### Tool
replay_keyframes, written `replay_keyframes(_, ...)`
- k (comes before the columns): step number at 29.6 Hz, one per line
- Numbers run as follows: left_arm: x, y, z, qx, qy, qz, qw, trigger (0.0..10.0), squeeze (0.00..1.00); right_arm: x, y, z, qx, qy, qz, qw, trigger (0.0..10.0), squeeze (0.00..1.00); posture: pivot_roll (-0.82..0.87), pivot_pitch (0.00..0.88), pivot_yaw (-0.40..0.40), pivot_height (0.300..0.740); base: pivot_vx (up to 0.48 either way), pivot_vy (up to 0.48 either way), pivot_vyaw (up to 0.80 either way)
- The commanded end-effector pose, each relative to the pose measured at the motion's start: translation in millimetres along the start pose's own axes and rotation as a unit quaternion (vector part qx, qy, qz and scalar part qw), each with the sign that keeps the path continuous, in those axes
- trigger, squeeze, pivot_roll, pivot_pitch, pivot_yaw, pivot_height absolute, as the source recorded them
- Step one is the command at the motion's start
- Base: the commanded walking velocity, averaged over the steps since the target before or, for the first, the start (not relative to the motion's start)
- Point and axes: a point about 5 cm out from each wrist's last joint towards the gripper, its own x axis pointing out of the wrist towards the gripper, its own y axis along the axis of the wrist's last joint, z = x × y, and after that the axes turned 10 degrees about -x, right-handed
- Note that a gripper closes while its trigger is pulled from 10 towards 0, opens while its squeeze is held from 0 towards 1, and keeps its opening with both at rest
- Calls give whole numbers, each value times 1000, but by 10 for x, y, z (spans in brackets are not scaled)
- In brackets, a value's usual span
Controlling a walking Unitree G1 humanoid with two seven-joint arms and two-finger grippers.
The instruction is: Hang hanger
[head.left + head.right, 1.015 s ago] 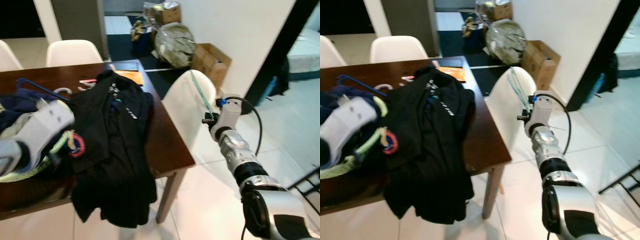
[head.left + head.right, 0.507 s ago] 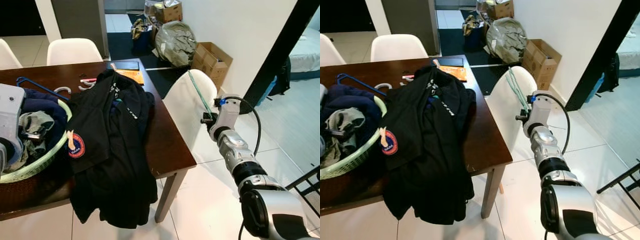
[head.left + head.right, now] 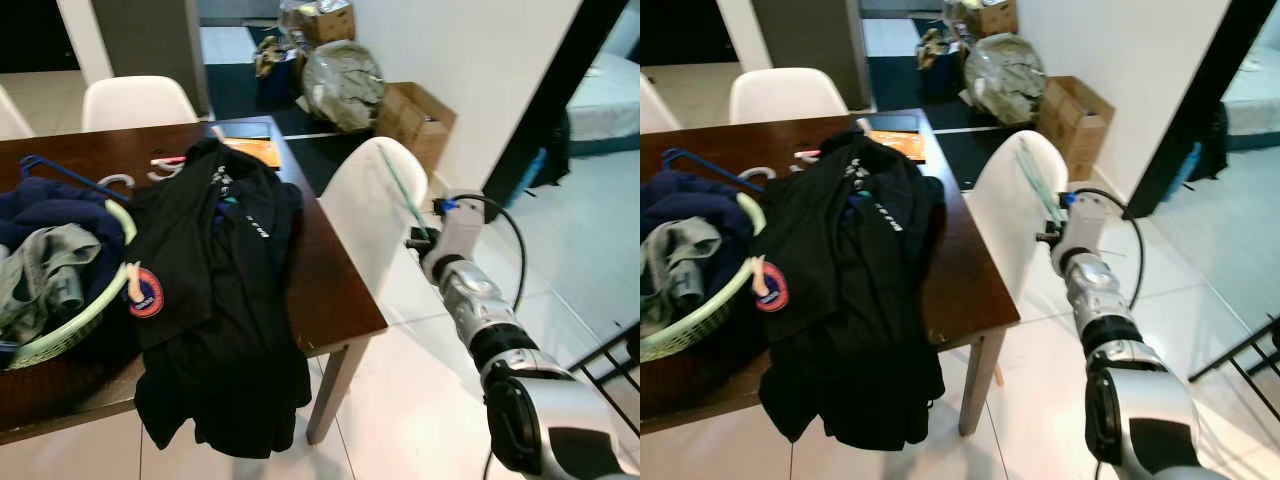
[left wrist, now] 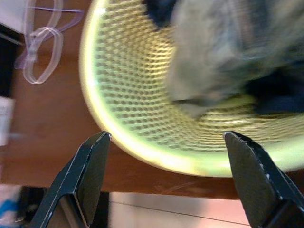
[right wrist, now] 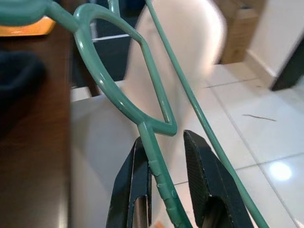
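Green hanger [image 5: 118, 90]: thin, smooth plastic rod with curved loops and a ribbed stem. Right gripper [image 5: 167, 183] extends beside the white moulded chair [image 3: 365, 205]; its black fingers [image 5: 202, 171] pinch the hanger's stem, the frame rising beyond the tips over the chair back. Left gripper [image 4: 166, 180] is spread wide over a pale green perforated basket [image 4: 128, 118] of soft clothes on the dark wooden table [image 3: 330, 290]. A black jacket [image 3: 215, 300] drapes over the table edge.

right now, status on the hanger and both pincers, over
Right pincer shut on green hanger, held out beside white chair. Left pincer open over green laundry basket. Table corner and chair close to the right arm.
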Motion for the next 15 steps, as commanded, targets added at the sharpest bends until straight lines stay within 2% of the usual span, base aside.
replay_keyframes(1,32,1,-76,10,16,3,1000,10000,0,-5,-34,7,5,0,-10,1000,10000,0,152,63,-86,740,0,0,0)
replay_keyframes(3,73,7,-115,15,22,6,1000,10000,0,-4,-31,5,5,-1,-10,1000,10000,0,145,64,-86,740,0,0,0)
replay_keyframes(5,161,80,-201,22,38,31,999,10000,0,-4,-28,11,5,-1,-9,1000,10000,0,141,67,-91,740,0,0,0)
replay_keyframes(8,236,163,-217,19,32,58,998,10000,0,-4,-26,15,4,-2,-9,1000,10000,0,137,67,-91,740,0,0,0)
replay_keyframes(10,290,159,-142,1,-5,62,998,10000,0,-5,-26,19,3,-3,-9,1000,10000,0,132,67,-87,740,0,0,0)
replay_keyframes(15,325,98,-26,-18,-48,55,997,10000,0,-5,-26,23,2,-4,-9,1000,10000,0,126,68,-84,740,0,0,0)
